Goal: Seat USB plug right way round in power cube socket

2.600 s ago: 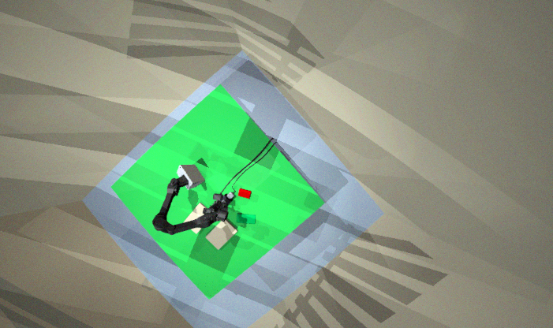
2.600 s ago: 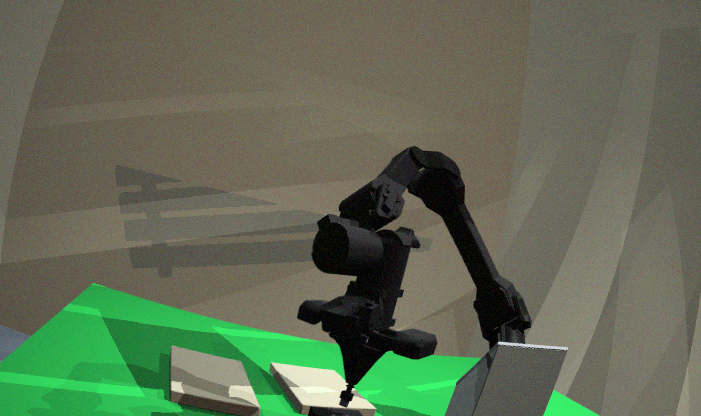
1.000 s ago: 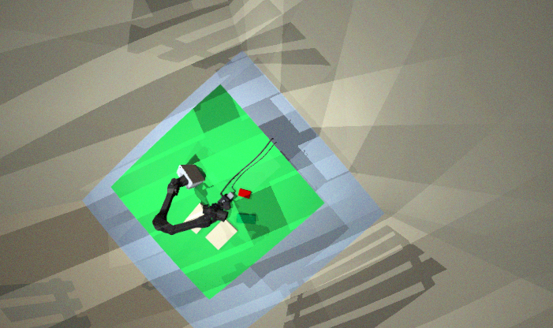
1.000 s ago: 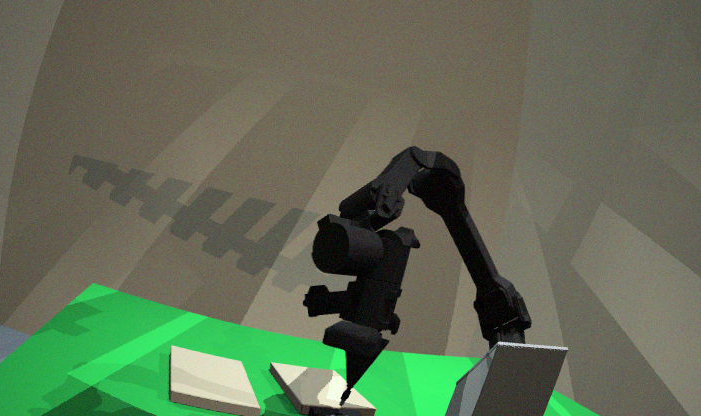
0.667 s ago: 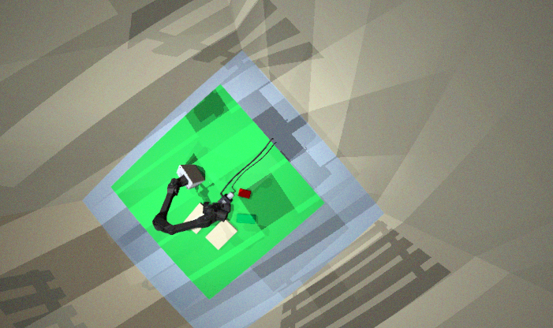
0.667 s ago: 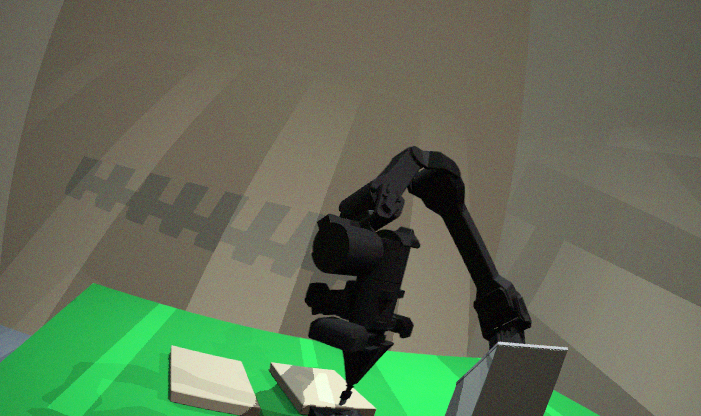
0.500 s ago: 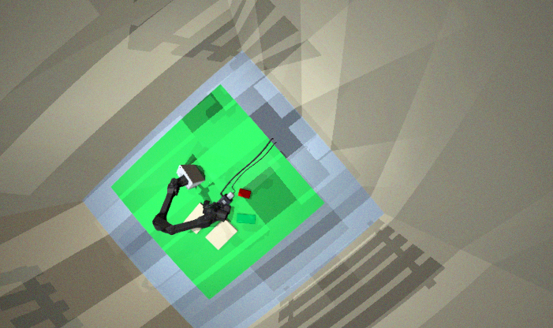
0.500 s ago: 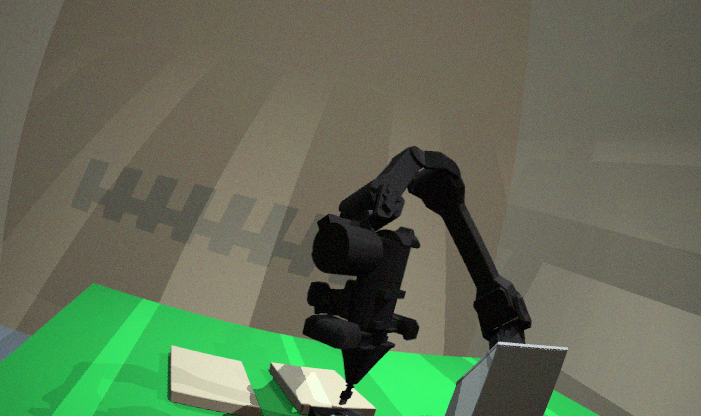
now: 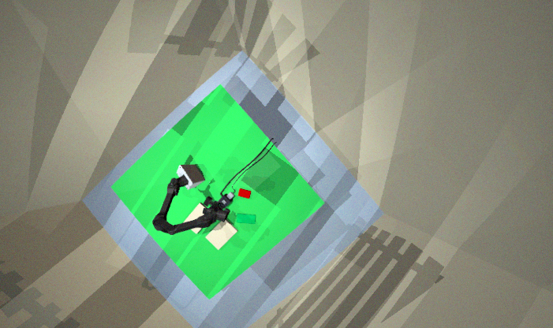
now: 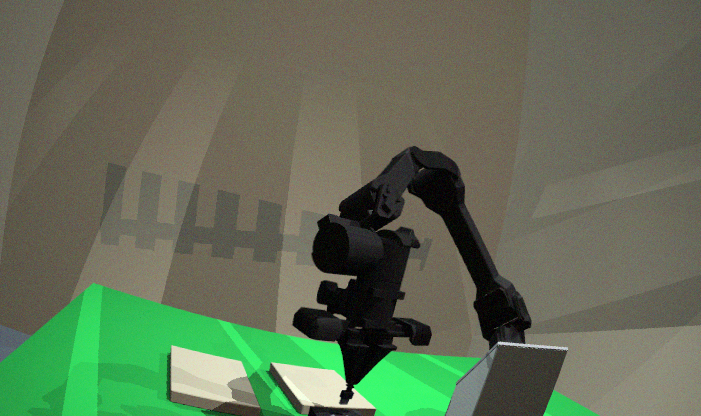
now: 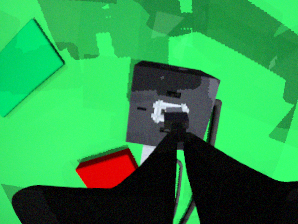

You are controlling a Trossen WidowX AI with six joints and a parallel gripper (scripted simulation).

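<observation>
The dark grey power cube (image 9: 226,200) (image 10: 335,412) (image 11: 150,82) stands on the green mat, with small dark slots and a bright silver socket (image 11: 159,110) on its top. My gripper (image 10: 349,383) (image 11: 178,139) points down over the cube, its fingers shut on the small black USB plug (image 10: 345,396) (image 11: 176,119). The plug hangs below the fingertips, over the near part of the socket in the wrist view. The frames do not show whether the plug's tip is inside the socket or just above it, and its way round cannot be told.
A pale block (image 9: 230,195) (image 11: 146,153) sits against the cube's side. Dark cables (image 9: 245,165) (image 11: 216,120) run beside it. A red block (image 9: 244,192) (image 11: 107,170) and a green block (image 9: 245,218) (image 11: 30,65) lie nearby. Cream slabs (image 9: 220,235) (image 10: 208,379) lie under the arm. A grey-white box (image 9: 192,175) (image 10: 518,379) stands by the arm's base.
</observation>
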